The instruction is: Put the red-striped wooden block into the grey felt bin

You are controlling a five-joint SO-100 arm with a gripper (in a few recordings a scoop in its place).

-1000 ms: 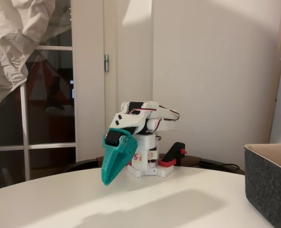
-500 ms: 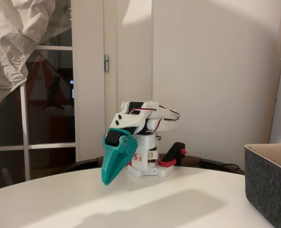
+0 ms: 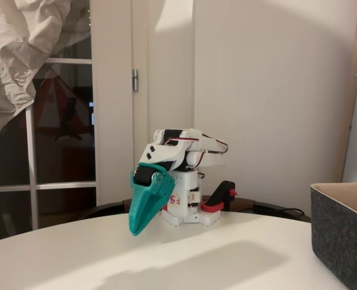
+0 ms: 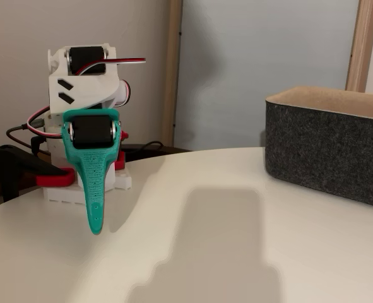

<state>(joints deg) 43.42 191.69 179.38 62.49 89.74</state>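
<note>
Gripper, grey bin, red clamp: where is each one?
gripper (image 4: pixel 95 228), a fixed view, teal fingertips.
grey felt bin (image 4: pixel 325 151), a fixed view, front wall.
red clamp (image 3: pixel 214 206), a fixed view, red jaw beside the base.

The arm (image 3: pixel 178 151) is white printed plastic with black servo blocks, thin red and white cables looping over its top, red lettering on its white base (image 3: pixel 181 208), and a teal, textured, tapering gripper (image 4: pixel 95 228).

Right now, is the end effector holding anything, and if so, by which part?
Nothing is held. The teal end effector hangs shut and empty, tip down above the white table, away from the grey felt bin.
</note>
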